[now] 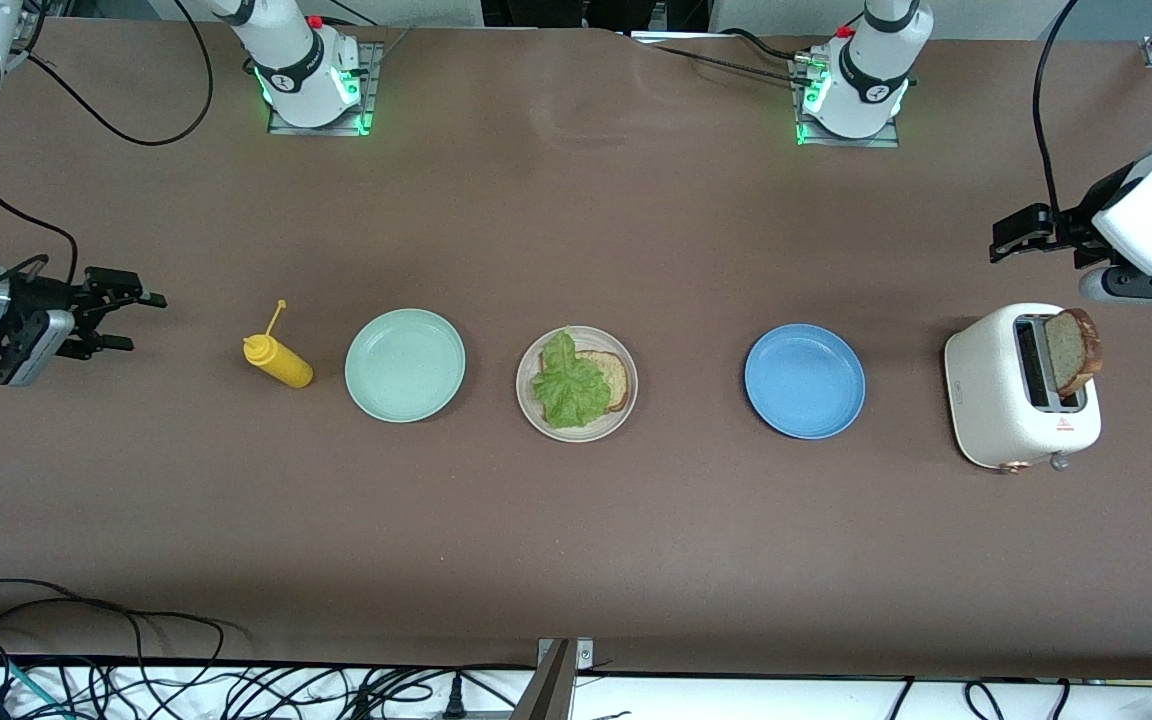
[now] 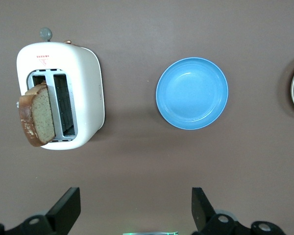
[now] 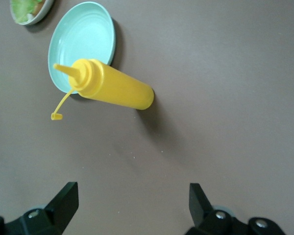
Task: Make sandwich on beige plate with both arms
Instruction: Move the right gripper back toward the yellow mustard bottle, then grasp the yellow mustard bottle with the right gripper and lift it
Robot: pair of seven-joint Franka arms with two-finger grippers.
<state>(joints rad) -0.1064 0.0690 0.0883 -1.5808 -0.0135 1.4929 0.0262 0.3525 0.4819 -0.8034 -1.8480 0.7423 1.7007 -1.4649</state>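
Beige plate (image 1: pixel 577 428) sits mid-table btwn mint-green plate (image 1: pixel 405 365) & blue plate (image 1: pixel 804 380), w/ one bread slice (image 1: pixel 617 376) on it and lettuce leaf (image 1: pixel 568 385) on top; 2nd bread slice (image 1: pixel 1074 352) sticks up from white toaster (image 1: pixel 1006 400) at left arm's end. Left gripper (image 2: pixel 134 208) hangs over table just by toaster, fingers apart, empty. Right gripper (image 3: pixel 132 205) hangs over its end of table near yellow squeeze bottle (image 1: pixel 279 360), fingers apart, empty
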